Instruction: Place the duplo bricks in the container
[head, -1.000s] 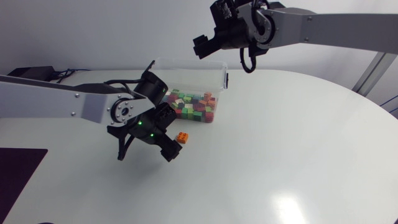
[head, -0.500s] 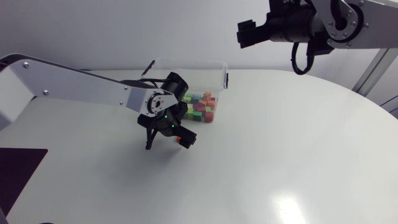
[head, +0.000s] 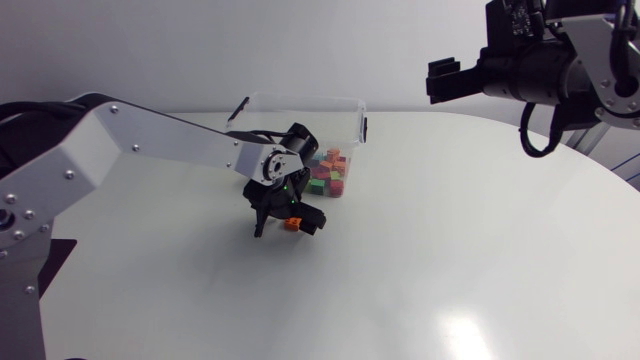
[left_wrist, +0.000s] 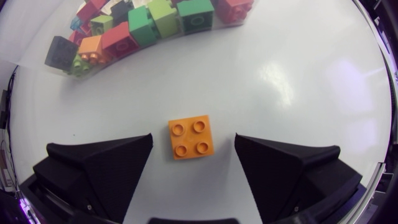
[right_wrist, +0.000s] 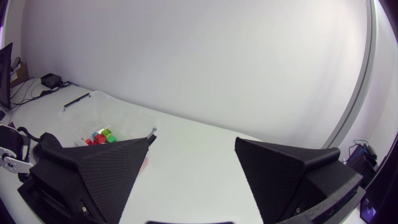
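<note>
An orange two-by-two brick (left_wrist: 191, 138) lies studs up on the white table, between the fingers of my left gripper (left_wrist: 193, 135). The gripper is open, with a gap on each side of the brick. In the head view this gripper (head: 286, 225) points down over the brick (head: 292, 224), just in front of the clear container (head: 300, 99). Several coloured bricks (left_wrist: 143, 25) lie inside the container. My right gripper (head: 447, 80) hangs high at the back right, open (right_wrist: 193, 142) and holding nothing.
The container (right_wrist: 109, 115) stands at the back of the white table (head: 450, 250), and my left arm (head: 150, 140) reaches in front of it from the left.
My left gripper has swung right and come down around the orange brick, its fingers closing in slightly. The right arm has drawn away to the right, off the container.
</note>
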